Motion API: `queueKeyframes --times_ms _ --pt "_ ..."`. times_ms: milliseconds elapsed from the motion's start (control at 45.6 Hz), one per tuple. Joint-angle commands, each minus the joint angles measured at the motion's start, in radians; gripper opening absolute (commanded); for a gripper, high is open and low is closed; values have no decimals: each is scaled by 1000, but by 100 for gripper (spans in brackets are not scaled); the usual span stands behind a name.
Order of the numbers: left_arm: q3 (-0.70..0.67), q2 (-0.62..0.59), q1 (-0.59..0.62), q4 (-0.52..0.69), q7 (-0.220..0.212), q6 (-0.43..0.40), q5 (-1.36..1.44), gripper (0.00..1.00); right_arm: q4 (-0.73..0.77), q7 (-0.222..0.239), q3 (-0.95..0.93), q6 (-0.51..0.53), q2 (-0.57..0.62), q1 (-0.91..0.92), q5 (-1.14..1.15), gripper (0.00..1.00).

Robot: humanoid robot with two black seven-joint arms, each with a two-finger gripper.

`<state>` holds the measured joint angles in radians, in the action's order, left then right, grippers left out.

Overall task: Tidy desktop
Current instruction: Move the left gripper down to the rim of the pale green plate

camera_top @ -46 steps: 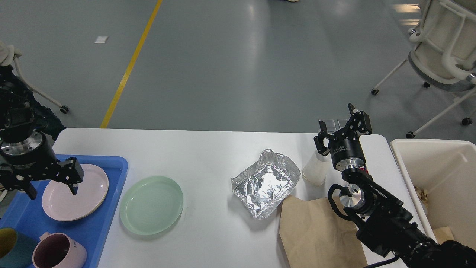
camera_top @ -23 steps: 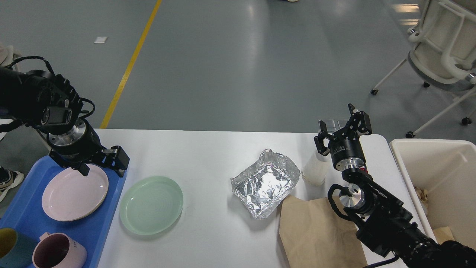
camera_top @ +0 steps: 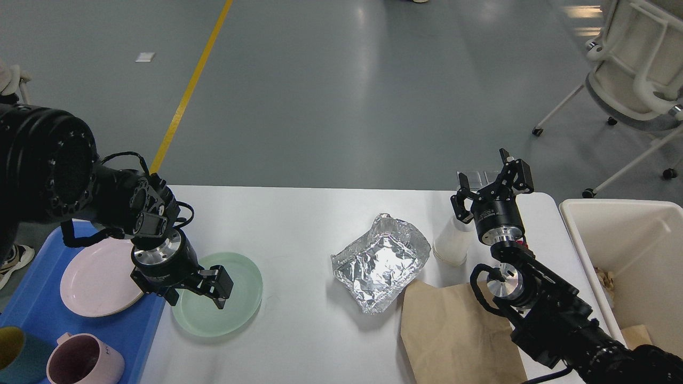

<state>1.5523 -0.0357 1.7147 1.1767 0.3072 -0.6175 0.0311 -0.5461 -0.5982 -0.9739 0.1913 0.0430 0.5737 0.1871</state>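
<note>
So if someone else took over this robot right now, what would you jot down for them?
Left gripper: open, empty, over the green plate on the desktop.
Right gripper: open, empty, raised beside the white cup.
Done: pink plate and mugs sit in the blue tray.
Left: green plate, foil, cup, brown paper bag. Cream bin stands at right.

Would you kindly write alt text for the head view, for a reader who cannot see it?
The robot's left end effector, open, hovers over a pale green round plate on the large white rectangular desktop, beside a blue plastic tray holding a pink plate. The right end effector, open, is raised near crumpled silver foil.
</note>
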Motion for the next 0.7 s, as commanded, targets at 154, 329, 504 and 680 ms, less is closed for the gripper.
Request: queueKeyframes --times_ms 154,329,504,680 --pt "-6 71 -89 -106 -69 -25 13 93 0 0 0 0 0 0 0 100" --pt "-60 62 -141 -117 -154 -22 -11 89 0 0 0 0 0 0 0 100" --pt "-71 23 -201 -167 -155 -21 -111 88 0 0 0 0 0 0 0 100" --pt "-71 -24 -236 -178 -155 7 -178 86 0 0 0 0 0 0 0 100"
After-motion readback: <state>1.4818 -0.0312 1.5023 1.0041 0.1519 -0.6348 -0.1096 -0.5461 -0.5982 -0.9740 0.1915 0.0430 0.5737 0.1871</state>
